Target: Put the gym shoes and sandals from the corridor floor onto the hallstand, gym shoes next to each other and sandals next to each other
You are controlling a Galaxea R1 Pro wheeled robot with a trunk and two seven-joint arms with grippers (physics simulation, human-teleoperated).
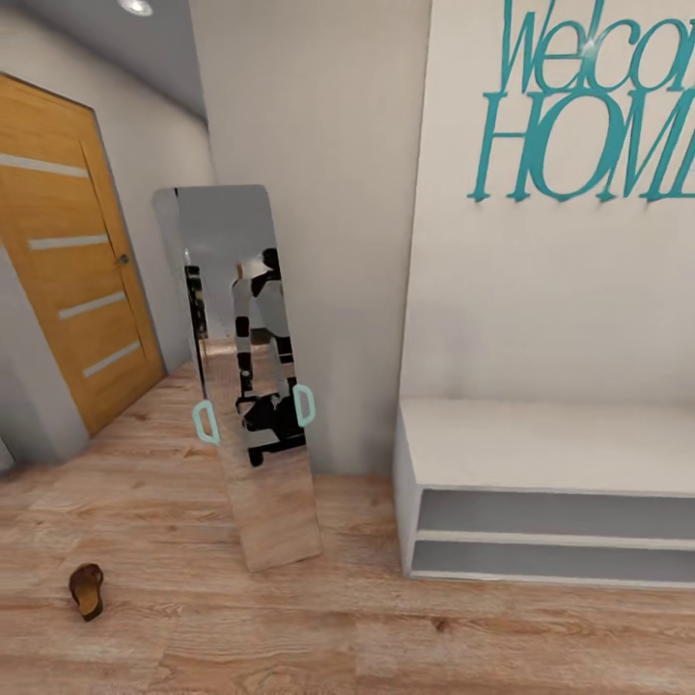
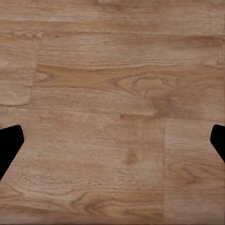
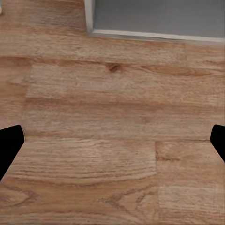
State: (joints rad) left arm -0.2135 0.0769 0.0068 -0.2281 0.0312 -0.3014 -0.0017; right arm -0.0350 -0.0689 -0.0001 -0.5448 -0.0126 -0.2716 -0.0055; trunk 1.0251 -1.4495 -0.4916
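Nearest, wood-plank floor (image 2: 112,93) under both wrist cameras. Left gripper (image 2: 112,140) spread wide over bare planks, nothing between its 2 dark fingertips (image 2: 9,145). Right gripper (image 3: 112,140) likewise spread apart and empty, dark fingertips (image 3: 10,145) at the frame edges, over planks, with the lower corner of the shoe rack (image 3: 140,33) beyond them.

In the head view, taking the leaning mirror (image 1: 256,386) as landmark: 1 brown sandal (image 1: 86,590) lying flat on the floor (image 1: 386,627), well apart from the mirror's foot, to its left and nearer the camera. No telling from here which way its toe points.

Mirror itself tall and narrow, tilted back against the pale wall (image 1: 319,193), foot resting on the planks. In its glass, a dark reflection of the robot (image 1: 263,405). On each long edge, a small teal loop handle (image 1: 205,422).

Right of the mirror, near it but not touching, the pale grey shoe rack (image 1: 541,446) standing against the wall, with 2 low open shelves, both bare, and a bare top.

Left of the mirror and farther back, a wooden door (image 1: 68,261) with 4 pale horizontal strips, closed.

Above the rack, right of the mirror's top, teal lettering (image 1: 589,97) on the wall reading "Welco" and "HOM", cut off at the frame edge. Up at the ceiling, left of the mirror, 1 round recessed light (image 1: 135,7).
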